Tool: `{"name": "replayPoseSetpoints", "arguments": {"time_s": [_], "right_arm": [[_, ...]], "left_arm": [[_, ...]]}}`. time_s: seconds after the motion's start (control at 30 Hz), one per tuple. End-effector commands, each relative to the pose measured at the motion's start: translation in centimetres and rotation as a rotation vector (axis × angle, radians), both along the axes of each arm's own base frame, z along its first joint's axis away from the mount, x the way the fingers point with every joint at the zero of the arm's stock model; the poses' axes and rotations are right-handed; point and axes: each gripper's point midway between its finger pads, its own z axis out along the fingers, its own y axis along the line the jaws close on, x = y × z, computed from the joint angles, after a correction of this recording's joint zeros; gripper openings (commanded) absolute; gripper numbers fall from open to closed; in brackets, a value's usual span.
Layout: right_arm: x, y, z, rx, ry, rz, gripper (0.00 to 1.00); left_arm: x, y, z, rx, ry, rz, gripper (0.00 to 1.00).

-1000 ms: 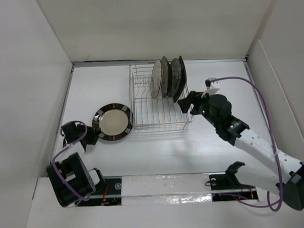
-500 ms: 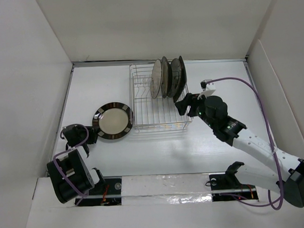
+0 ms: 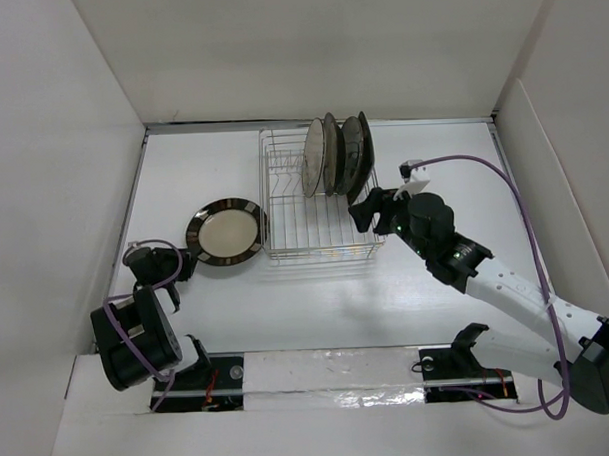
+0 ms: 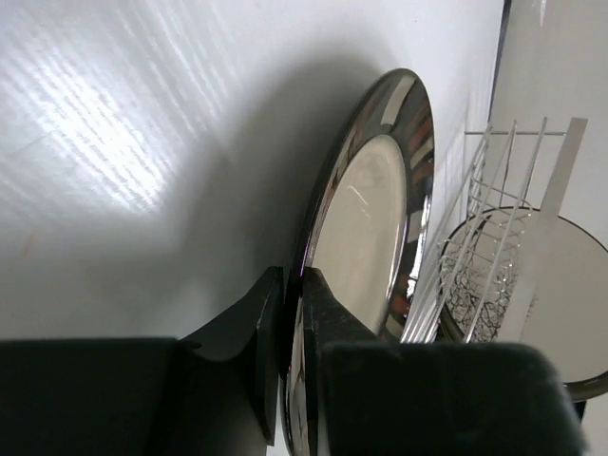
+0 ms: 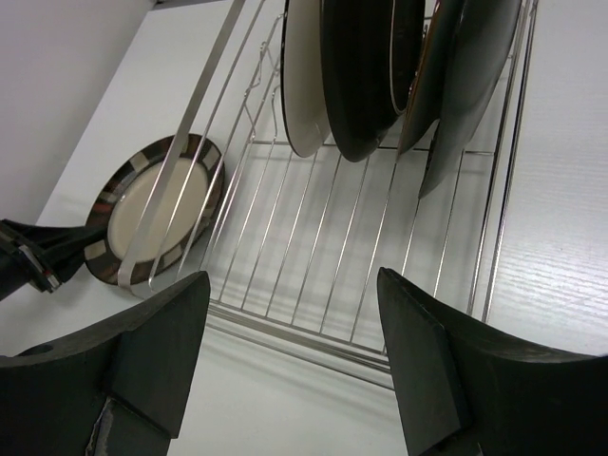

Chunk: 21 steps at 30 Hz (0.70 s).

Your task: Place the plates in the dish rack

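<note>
- Left of the dish rack, my left gripper is pinched tight on the rim of the cream plate with brown rim, on the side away from the rack. That plate sits just beside the rack's left wall, and I can't tell whether it is off the table.
- Inside the rack, at its far right end, four plates stand upright between the prongs. I judge four of five loaded and one left.
- Just right of the rack's near right corner, my right gripper hangs with fingers spread wide, holding nothing.
</note>
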Motion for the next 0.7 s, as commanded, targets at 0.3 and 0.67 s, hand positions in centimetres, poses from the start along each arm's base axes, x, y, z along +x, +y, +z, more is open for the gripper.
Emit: {"name": "replayPoseSetpoints", "arguments": {"time_s": [0.3, 0.67], "right_arm": [[-0.1, 0.7, 3.2, 0.043, -0.078, 0.010, 0.76], [-1.3, 0.9, 6.7, 0.119, -0.158, 0.051, 0.88]], "left_arm": [[-3.8, 4.0, 3.7, 0.241, 0.092, 0.198, 0.00], [-3.0, 5.7, 15.1, 0.546, -0.027, 0.146, 0.00]]}}
